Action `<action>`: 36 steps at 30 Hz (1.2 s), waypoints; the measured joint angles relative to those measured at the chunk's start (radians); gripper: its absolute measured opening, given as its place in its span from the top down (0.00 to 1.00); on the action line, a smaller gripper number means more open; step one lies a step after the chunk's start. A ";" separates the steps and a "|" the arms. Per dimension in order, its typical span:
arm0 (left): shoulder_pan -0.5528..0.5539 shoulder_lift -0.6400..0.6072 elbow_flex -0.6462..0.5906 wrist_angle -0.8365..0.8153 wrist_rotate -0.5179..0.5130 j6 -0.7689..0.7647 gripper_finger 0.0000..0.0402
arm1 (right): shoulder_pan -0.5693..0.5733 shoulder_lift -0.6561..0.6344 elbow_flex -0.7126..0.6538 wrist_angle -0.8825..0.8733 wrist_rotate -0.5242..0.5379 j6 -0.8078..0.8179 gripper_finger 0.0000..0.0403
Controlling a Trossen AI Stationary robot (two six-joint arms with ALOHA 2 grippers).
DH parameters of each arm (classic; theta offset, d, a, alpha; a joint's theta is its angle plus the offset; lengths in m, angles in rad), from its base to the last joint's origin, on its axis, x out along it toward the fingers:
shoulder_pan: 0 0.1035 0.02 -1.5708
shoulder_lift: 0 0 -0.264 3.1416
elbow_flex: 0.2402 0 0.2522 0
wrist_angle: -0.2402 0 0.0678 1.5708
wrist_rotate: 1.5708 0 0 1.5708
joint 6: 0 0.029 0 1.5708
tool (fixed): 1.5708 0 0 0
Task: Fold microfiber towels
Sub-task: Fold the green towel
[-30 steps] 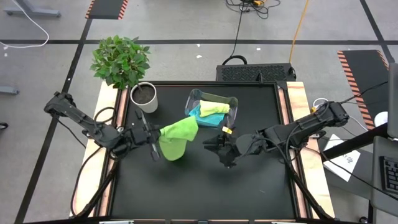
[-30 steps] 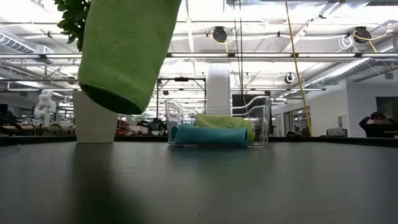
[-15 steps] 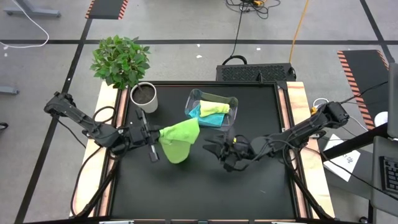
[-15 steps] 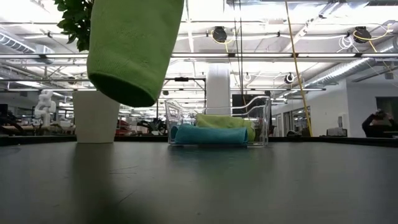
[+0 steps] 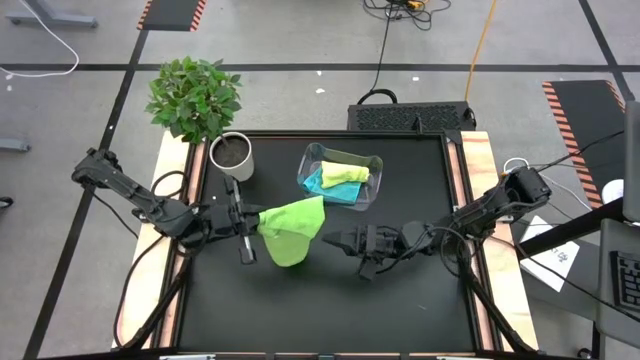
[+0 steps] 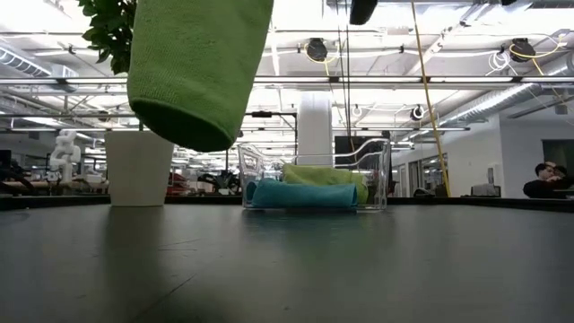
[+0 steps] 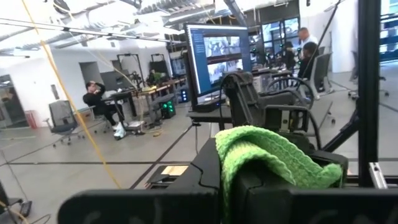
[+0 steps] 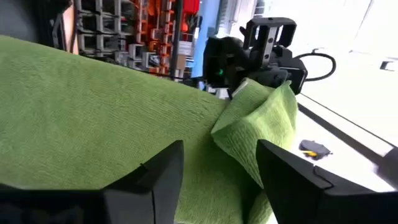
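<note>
A bright green microfiber towel hangs over the middle of the black table, with my left gripper shut on it. In the low view its rounded lower end is well above the tabletop. My right gripper is level, points toward the table's left edge and stands open just off the towel's right edge; I cannot tell whether it touches. A pale yellow-green towel and a turquoise towel lie folded in the clear bin. My left gripper pinches a bunched part of the green towel's left end between its two fingers. It reaches in level from the table's left side. The cloth bulges out past the fingers, then hangs slack below them, clear of the table.
A white pot with a leafy plant stands at the far left corner of the table, close behind my left arm. The bin stands at the far middle. The table's near half is bare black surface.
My right gripper has sunk and gone toward the table's left edge, up to the towel, rolling and tipping to level; a fingertip now shows at the top of the low view. The towel's hanging end has risen slightly and shifted right.
</note>
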State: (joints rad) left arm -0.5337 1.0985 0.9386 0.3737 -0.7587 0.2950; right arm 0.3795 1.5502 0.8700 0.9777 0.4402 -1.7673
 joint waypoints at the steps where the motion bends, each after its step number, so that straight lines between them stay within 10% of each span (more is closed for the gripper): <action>1: 0.001 0.000 0.000 0.000 0.005 -0.002 1.00 | 0.000 0.004 0.000 0.009 0.000 -0.014 0.53; 36: 0.056 0.105 0.000 0.076 0.185 -0.070 1.00 | -0.007 0.004 0.006 0.121 -0.027 -0.158 0.54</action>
State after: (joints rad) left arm -0.4778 1.2034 0.9386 0.4500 -0.5740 0.2245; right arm 0.3729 1.5543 0.8757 1.0982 0.4133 -1.9251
